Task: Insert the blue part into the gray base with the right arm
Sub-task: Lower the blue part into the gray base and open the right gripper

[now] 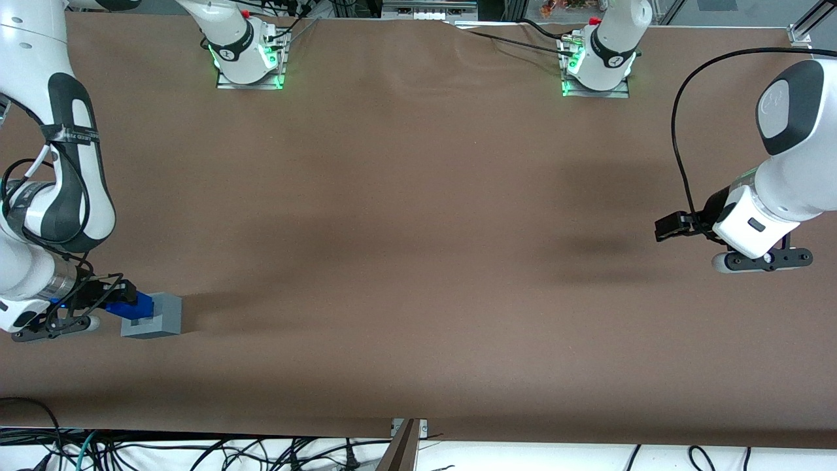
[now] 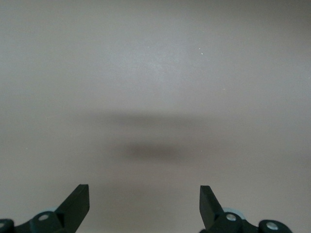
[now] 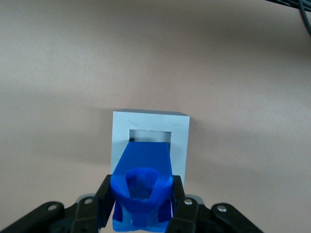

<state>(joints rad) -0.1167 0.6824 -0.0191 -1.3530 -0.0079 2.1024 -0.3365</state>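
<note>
The gray base (image 1: 159,316) is a light gray cube with a square recess in its top, standing near the working arm's end of the table. My right gripper (image 1: 129,305) is shut on the blue part (image 1: 133,307), holding it directly over the base. In the right wrist view the blue part (image 3: 144,187) sits clamped between the black fingers (image 3: 103,198), and its lower end reaches down to the recess of the gray base (image 3: 149,127). Whether the part's tip is inside the recess or just above it I cannot tell.
Brown cloth covers the table (image 1: 418,229). Two arm mounts with green lights (image 1: 248,62) (image 1: 595,72) stand at the edge farthest from the front camera. Cables (image 1: 196,451) hang along the nearest table edge.
</note>
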